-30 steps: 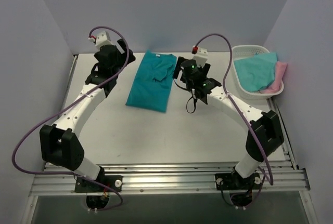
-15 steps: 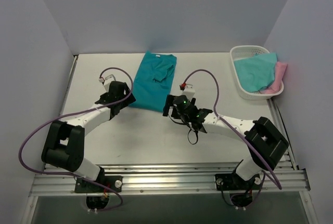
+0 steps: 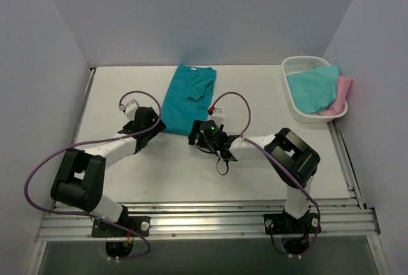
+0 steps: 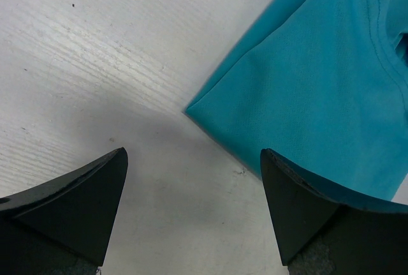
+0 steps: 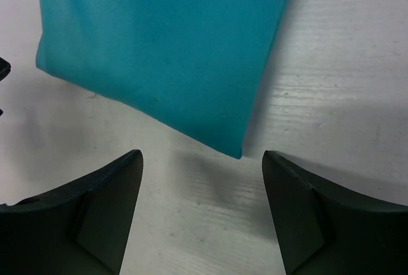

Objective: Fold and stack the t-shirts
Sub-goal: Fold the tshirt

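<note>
I find no writing, label, brand or number to read: none on the teal t-shirt (image 3: 188, 99), the counter (image 3: 255, 173) under it, or the basket (image 3: 294, 64) to its right.

**Three cameras, one shared hem**

The top camera sits high, above and behind the arms (image 3: 105, 148). It looks down on the whole table (image 3: 166, 176) from far away. Each wrist camera looks steeply down between its own fingers (image 4: 73, 205), very near the surface. The left wrist view shows the near left corner of the teal t-shirt (image 4: 319, 90). The right wrist view shows its whole near hem, and the top view shows all of it.
</note>
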Tool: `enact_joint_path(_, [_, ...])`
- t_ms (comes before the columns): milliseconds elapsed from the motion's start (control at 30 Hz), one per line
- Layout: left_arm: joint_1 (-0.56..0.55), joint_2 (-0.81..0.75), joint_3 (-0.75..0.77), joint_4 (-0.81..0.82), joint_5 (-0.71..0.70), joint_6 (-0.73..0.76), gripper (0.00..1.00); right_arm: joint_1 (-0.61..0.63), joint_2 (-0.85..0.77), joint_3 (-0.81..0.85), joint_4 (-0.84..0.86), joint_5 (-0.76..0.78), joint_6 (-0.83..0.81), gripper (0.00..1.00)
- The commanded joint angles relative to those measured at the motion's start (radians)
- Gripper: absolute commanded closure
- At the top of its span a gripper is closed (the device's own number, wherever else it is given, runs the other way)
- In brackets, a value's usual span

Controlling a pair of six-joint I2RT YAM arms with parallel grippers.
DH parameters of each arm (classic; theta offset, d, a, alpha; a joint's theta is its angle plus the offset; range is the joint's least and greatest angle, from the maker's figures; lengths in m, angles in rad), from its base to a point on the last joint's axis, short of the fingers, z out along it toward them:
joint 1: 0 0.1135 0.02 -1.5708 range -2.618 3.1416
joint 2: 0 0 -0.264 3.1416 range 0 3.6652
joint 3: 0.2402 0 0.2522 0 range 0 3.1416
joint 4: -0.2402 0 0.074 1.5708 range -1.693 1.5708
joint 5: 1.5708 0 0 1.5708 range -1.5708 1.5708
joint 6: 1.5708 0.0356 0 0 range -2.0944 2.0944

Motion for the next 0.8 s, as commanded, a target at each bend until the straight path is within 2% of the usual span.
enact_joint_path(0, [-0.005,0.011,-0.006,0.073,-0.046,-0.055,0.06,0.005,0.06,0.032,0.001,-0.009,0.013,0.29])
enact_joint_path(267, [-0.005,0.025,-0.032,0.119,-0.06,-0.116,0.0,0.002,0.1,0.071,-0.013,0.008,0.001,0.3])
enact_joint_path(300, [-0.005,0.03,-0.032,0.119,-0.06,-0.118,0.06,0.001,0.101,0.071,-0.013,0.008,0.001,0.33])
enact_joint_path(333, [-0.005,0.034,-0.031,0.122,-0.06,-0.119,0.07,-0.002,0.103,0.072,-0.013,0.008,-0.001,0.35])
enact_joint_path(367, [-0.005,0.045,-0.028,0.125,-0.057,-0.125,0.09,-0.004,0.104,0.074,-0.013,0.008,-0.001,0.45])
enact_joint_path(433, [-0.005,0.068,-0.026,0.136,-0.057,-0.13,0.1,-0.009,0.11,0.077,-0.016,0.008,-0.002,0.55])
enact_joint_path(467, [-0.005,0.074,-0.028,0.142,-0.055,-0.139,0.11,-0.01,0.115,0.08,-0.02,0.008,-0.002,0.64])
enact_joint_path(567, [-0.005,0.108,-0.035,0.185,-0.046,-0.153,0.17,-0.018,0.124,0.078,-0.021,0.008,-0.001,0.78])
enact_joint_path(667, [-0.005,0.154,-0.023,0.202,-0.041,-0.171,0.25,-0.021,0.135,0.078,-0.019,0.003,-0.001,0.83])
enact_joint_path(700, [-0.005,0.166,-0.018,0.214,-0.038,-0.176,0.31,-0.022,0.135,0.078,-0.017,0.002,-0.002,0.84])
enact_joint_path(767, [-0.005,0.191,-0.017,0.221,-0.043,-0.191,0.34,-0.022,0.138,0.078,-0.019,0.003,-0.002,0.86])
